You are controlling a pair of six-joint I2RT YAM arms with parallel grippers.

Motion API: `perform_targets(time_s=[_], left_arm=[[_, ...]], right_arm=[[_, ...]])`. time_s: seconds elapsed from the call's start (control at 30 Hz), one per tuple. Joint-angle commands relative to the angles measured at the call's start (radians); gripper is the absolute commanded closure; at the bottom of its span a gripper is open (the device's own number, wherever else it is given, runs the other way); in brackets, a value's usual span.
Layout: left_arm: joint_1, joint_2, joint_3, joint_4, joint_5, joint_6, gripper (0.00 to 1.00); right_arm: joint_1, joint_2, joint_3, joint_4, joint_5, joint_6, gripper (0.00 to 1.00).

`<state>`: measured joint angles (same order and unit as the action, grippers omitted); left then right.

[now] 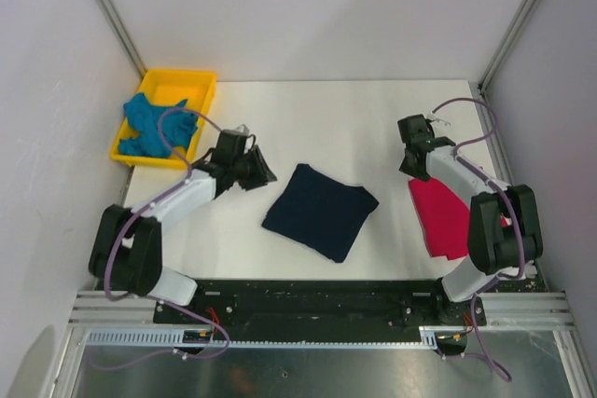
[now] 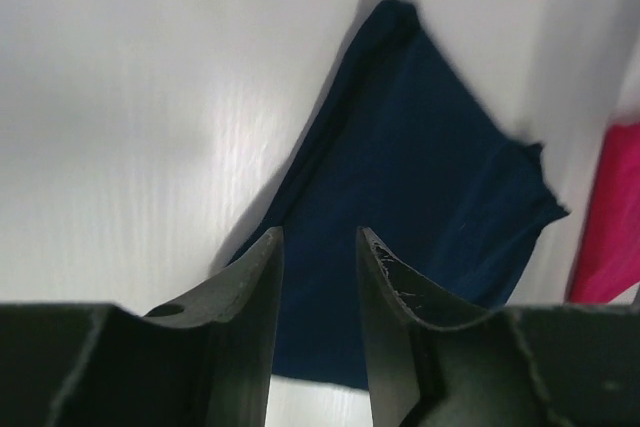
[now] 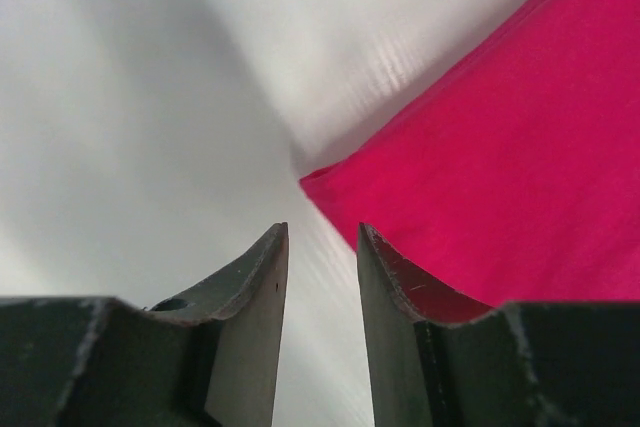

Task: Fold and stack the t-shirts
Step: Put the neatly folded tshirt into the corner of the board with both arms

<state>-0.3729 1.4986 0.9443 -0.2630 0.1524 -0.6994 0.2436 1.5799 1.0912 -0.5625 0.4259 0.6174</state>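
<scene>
Dark fingers (image 2: 250, 332), white arms (image 1: 187, 196), purple cables (image 1: 162, 134)

Surface: a flat white matte tabletop (image 1: 326, 118) — it fills the middle of the top view.
Back wall: a plain pale grey panel (image 1: 317, 6), meeting the surface at its far edge.
Side walls: a matching pale left panel (image 1: 47, 90) and right panel (image 1: 560, 109).
Corner posts: a slim silver aluminium left bar (image 1: 107, 6) and right bar (image 1: 522, 16), running along the wall joins.
Near edge: a flat black mounting plate (image 1: 317, 300), then silver slotted aluminium rails (image 1: 317, 340) in front of it.
Below the rails: a dull grey metal sheet (image 1: 326, 375).
Light: soft and even — a pale sheen on the surface, with faint shadows.
</scene>
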Motion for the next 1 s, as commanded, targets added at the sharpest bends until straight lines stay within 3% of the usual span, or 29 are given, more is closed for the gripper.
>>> perform_targets(time_s=[0.0,0.27,0.53,0.6,0.8,0.97], left_arm=[[0.002,-0.154,-0.142,-0.059,-0.015,0.011,0.59],[0.001,-0.298,-0.283,-0.077,0.021,-0.001,0.58],[0.002,-0.320,-0.328,-0.078,0.024,-0.017,0.57],[0.002,-0.318,-0.337,-0.078,0.019,-0.023,0.56],[0.001,-0.255,-0.330,-0.066,-0.007,-0.028,0.53],[-0.001,-0.179,-0.305,-0.045,-0.003,-0.025,0.51]], right_arm=[[-0.001,0.060,0.069,-0.050,0.135,-0.053,0.61],[0.023,0.168,0.092,-0.074,0.136,-0.053,0.60],[0.031,0.251,0.099,-0.077,0.130,-0.047,0.58],[0.034,0.251,0.100,-0.076,0.130,-0.046,0.62],[0.058,0.241,0.104,-0.066,0.116,-0.049,0.90],[0.071,0.238,0.111,-0.063,0.096,-0.046,0.97]])
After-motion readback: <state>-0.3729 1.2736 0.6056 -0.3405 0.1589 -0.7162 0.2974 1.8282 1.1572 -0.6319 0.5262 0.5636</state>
